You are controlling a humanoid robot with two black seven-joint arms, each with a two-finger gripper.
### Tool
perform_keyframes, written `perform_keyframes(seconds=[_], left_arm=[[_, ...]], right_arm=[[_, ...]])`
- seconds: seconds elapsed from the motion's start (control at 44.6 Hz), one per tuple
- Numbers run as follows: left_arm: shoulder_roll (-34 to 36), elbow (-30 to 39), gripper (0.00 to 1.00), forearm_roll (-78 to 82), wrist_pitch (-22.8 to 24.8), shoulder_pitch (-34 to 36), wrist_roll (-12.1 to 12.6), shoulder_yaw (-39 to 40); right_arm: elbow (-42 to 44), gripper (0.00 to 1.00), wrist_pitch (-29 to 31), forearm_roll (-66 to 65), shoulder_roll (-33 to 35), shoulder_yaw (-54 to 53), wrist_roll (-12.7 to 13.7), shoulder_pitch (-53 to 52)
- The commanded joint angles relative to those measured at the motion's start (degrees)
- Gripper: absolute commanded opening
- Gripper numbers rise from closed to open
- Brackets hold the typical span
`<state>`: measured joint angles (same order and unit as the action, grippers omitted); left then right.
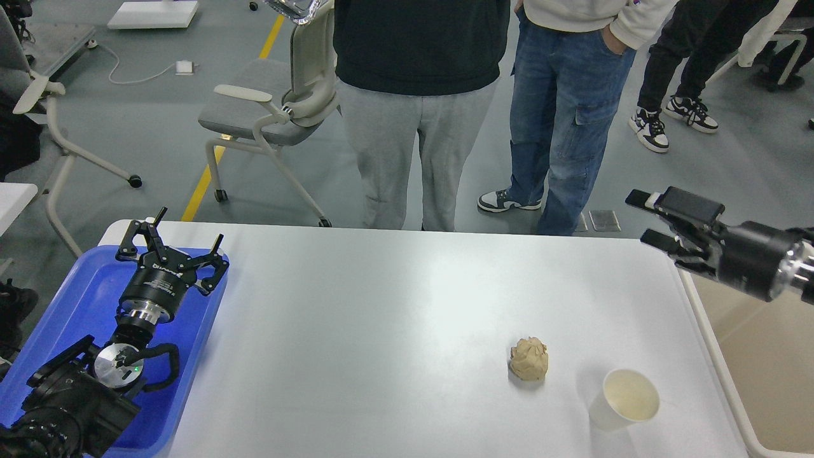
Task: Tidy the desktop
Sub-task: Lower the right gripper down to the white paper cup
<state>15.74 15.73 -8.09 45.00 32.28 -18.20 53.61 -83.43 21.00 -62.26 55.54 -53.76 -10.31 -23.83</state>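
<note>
The paper ball (pixel 529 359) and cup (pixel 623 399) on the desktop (pixel 381 305) look light and crushable; I'd pinch the ball across its middle. Both lie well below my right gripper (pixel 655 219), whose fingers seem parted, empty. My left gripper (pixel 172 245) hangs wide over the tray (pixel 76 299), far off.

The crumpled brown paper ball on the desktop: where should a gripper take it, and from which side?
Probably from straight above, fingers closing across the widest middle of the paper ball. It is a roundish wad with no handle, sitting free on the desktop, apart from the paper cup. The open right gripper is on its side of the table.
</note>
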Motion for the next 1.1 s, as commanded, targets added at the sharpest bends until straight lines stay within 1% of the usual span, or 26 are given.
perform_keyframes(seconds=[0.0, 0.135, 0.426, 0.538, 0.763, 0.965, 1.077], left_arm=[[-0.01, 0.0, 1.0, 0.09, 0.0, 0.06, 0.01, 0.0], [-0.01, 0.0, 1.0, 0.09, 0.0, 0.06, 0.01, 0.0], [-0.01, 0.0, 1.0, 0.09, 0.0, 0.06, 0.01, 0.0], [-0.01, 0.0, 1.0, 0.09, 0.0, 0.06, 0.09, 0.0], [-0.01, 0.0, 1.0, 0.09, 0.0, -0.03, 0.01, 0.0], [-0.01, 0.0, 1.0, 0.09, 0.0, -0.03, 0.01, 0.0], [-0.01, 0.0, 1.0, 0.09, 0.0, -0.02, 0.01, 0.0]], right_arm=[[-4.9, 1.0, 2.99, -31.85, 6.51, 8.75, -0.14, -2.27], [-4.9, 1.0, 1.77, -40.83, 6.69, 14.47, -0.06, -1.74], [-4.99, 1.0, -0.79, -51.56, 7.48, 26.68, -0.23, -4.03], [-4.82, 1.0, -0.79, -51.82, 6.87, 29.06, -0.23, -5.43], [-3.94, 1.0, -0.79, -50.77, 5.72, 29.59, -0.23, -4.64], [-2.36, 0.99, -0.79, -50.68, 2.03, 29.94, -0.23, -5.17], [0.01, 0.98, -0.87, -50.94, -1.04, 29.94, -0.23, -5.26]])
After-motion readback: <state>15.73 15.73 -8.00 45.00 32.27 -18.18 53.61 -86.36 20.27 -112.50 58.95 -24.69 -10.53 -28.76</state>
